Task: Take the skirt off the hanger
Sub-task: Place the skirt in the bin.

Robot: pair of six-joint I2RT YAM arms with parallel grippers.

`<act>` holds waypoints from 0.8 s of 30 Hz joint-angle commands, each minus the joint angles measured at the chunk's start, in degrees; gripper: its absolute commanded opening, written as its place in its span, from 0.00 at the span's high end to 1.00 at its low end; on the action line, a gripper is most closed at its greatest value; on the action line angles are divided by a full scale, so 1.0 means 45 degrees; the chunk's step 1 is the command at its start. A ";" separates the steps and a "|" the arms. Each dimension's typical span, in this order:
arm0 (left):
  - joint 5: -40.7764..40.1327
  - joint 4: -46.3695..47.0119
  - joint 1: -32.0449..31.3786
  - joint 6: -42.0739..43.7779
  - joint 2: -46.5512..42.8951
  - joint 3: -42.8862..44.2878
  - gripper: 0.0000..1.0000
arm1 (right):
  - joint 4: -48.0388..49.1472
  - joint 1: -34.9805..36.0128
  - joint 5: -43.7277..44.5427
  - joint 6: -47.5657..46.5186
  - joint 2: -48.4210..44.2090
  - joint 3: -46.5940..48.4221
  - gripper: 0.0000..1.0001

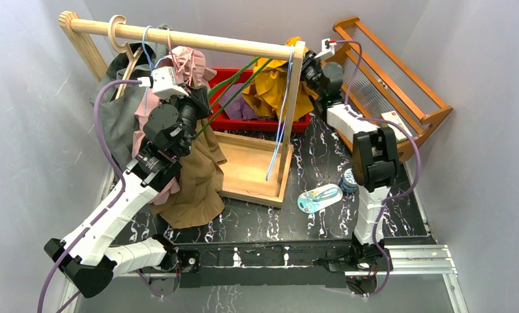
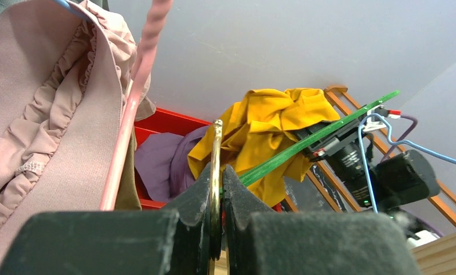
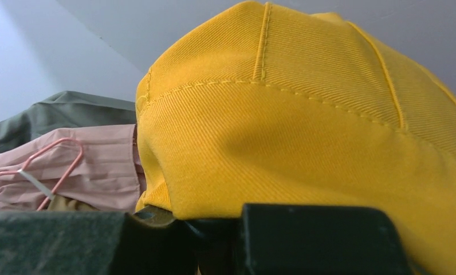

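While my left pincer is clamped shut on the brass hook of the thin green hanger, the mustard-yellow ribbed-cloth skirt is already off that hanger, bunched behind its bare far end. It sits by the right end of the wooden garment rail, toward the far edge of the black marbled bench. My right pincer is pressed up under the skirt's stitched band, its jaws slightly apart; I cannot tell whether cloth is caught between them.

I judge the skirt light, limp and grippy rather than slippery, and best pinched at a seam or band. It is likely to drag and snag.

Crowding it are a blue wire hanger, the rail's right post, and a red plastic bin below. A pink ruffled garment hangs beside my left pincer.
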 commanded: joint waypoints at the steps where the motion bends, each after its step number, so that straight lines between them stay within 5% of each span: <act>1: -0.0264 0.0615 -0.0005 0.0150 -0.0042 0.0452 1.00 | 0.3338 0.1023 0.2049 -0.0632 0.0404 0.0600 1.00; 9: -0.0260 0.0525 0.0003 0.0093 -0.0105 0.0340 1.00 | 0.2966 0.2328 0.1703 -0.0536 0.2237 0.0463 1.00; 19: -0.0123 0.0626 0.0007 0.0091 0.0000 0.0261 1.00 | -0.0494 0.2451 0.0809 -0.1177 0.2696 -0.0548 0.99; 24: -0.0046 0.0590 0.0007 0.0072 0.0048 0.0257 1.00 | -0.4139 0.2113 0.0151 -0.2296 0.2804 0.0205 0.80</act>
